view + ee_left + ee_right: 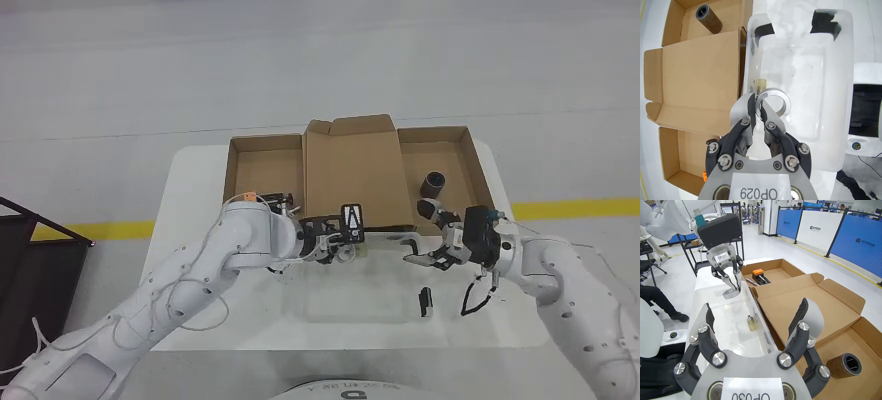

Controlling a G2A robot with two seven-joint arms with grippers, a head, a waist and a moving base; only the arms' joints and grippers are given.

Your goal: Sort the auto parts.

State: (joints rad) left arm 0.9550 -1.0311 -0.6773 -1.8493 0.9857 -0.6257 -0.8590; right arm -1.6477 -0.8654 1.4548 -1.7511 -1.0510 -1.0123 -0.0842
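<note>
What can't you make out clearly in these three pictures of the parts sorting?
- Left wrist view: orange-topped part, nearly all hidden behind the left gripper.
- Left wrist view: pale cylinder, lower end covered by the metal ring.
- Top view: small black piece at the tray's corner, too small to identify.

A white table [195, 185] is carrying everything. A cardboard box [350, 170] is sitting along the table's far side with its flaps folded open. It is spreading across most of the table's width, and bare white surface is showing past each end of it. A clear tray [360, 295] is lying on the table just on the robot's side of the box, its long edge running close beside the box's middle section. A small black part [424, 300] is resting against the tray's wall at its near right-hand corner, nearer the robot than the box's right-hand compartment.
</note>
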